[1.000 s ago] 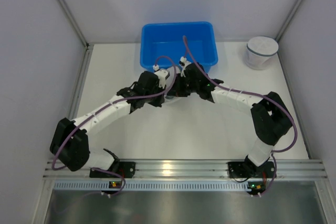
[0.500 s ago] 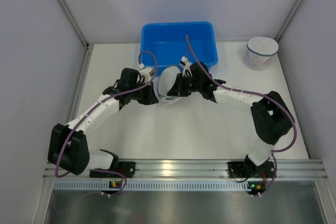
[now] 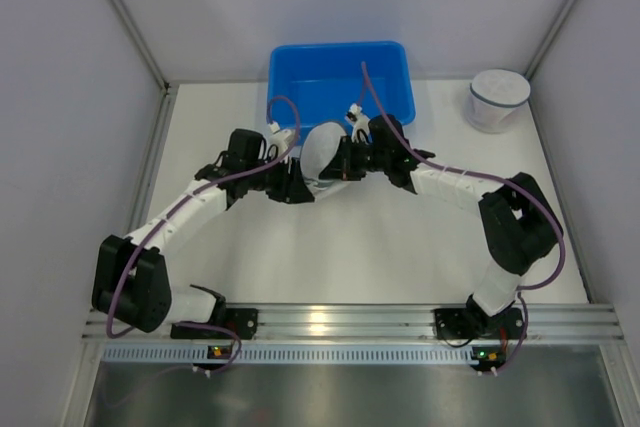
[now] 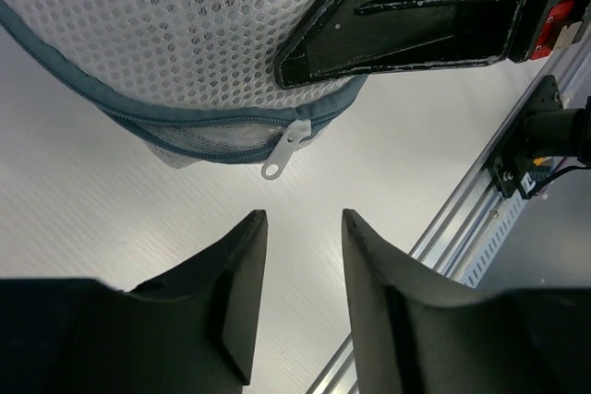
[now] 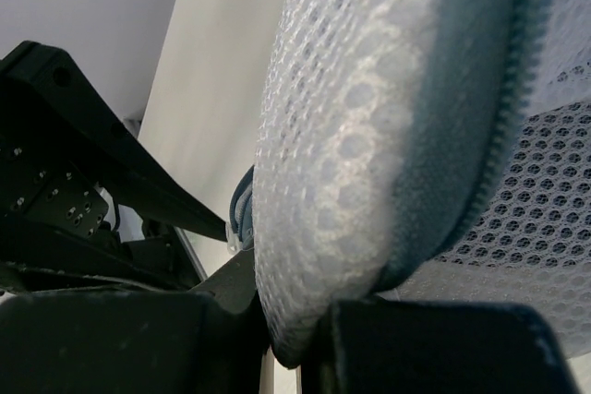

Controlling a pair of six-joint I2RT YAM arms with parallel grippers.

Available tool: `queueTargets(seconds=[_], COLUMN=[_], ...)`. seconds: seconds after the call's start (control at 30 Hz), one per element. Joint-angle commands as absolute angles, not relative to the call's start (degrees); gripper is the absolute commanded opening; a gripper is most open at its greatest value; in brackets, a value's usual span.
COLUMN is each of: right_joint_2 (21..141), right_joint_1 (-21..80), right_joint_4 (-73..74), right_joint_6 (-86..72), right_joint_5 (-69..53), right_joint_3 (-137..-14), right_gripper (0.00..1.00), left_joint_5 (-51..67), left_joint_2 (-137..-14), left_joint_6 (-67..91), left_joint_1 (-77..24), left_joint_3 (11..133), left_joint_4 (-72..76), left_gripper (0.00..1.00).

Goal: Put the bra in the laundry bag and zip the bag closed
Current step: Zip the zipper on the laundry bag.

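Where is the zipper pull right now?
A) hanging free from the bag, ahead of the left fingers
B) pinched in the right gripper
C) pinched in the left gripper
A: the left wrist view shows the zipper pull dangling from the laundry bag, clear of the left gripper, jaws apart.

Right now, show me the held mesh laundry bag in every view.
Top external: laundry bag at centre, just before the blue bin.
Left wrist: its mesh fills the top; zipper pull dangles.
Right wrist: it fills centre and right.
Shared landmark: the right gripper pinching it.
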State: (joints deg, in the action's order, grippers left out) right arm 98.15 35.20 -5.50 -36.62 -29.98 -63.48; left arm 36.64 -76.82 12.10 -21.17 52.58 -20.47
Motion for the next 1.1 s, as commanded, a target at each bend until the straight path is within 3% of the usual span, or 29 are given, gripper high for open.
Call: queueTargets(seconds=[0.0, 0.2, 0.67, 0.97, 1.07], right_joint_2=[96.86, 95.89, 95.54, 95.54, 95.54], right_joint_1=[35.68, 37.09, 39.2, 39.9, 39.9], right_joint_4=[-10.46, -9.06, -8.61, -8.44, -8.35], right_joint_6=[-35.07, -31.47, -29.09, -27.6, -27.16], right_joint_5=[-30.85, -31.03, -31.11, -31.55, -31.29], right_joint_3=[-63.89, -64.6, -65.13, -65.3, -65.39], right_gripper=[0.0, 0.0, 0.0, 0.0, 0.0], left_joint_5=[36.92, 37.08, 41.13, 42.63, 43.59], left_joint_2=[-75.58, -78.74, -81.03, -82.0, -81.57], left_joint_6=[12.65, 14.67, 20.21, 20.39, 20.3], left_joint_1=[-21.09, -21.09, -21.01, -21.01, -21.01], left_joint_3=[53.53, 55.11, 54.93, 53.97, 53.18], left_joint_4=[-17.67, -17.14, -12.57, -12.39, -12.39], left_gripper=[0.47, 0.53, 0.49, 0.32, 0.16])
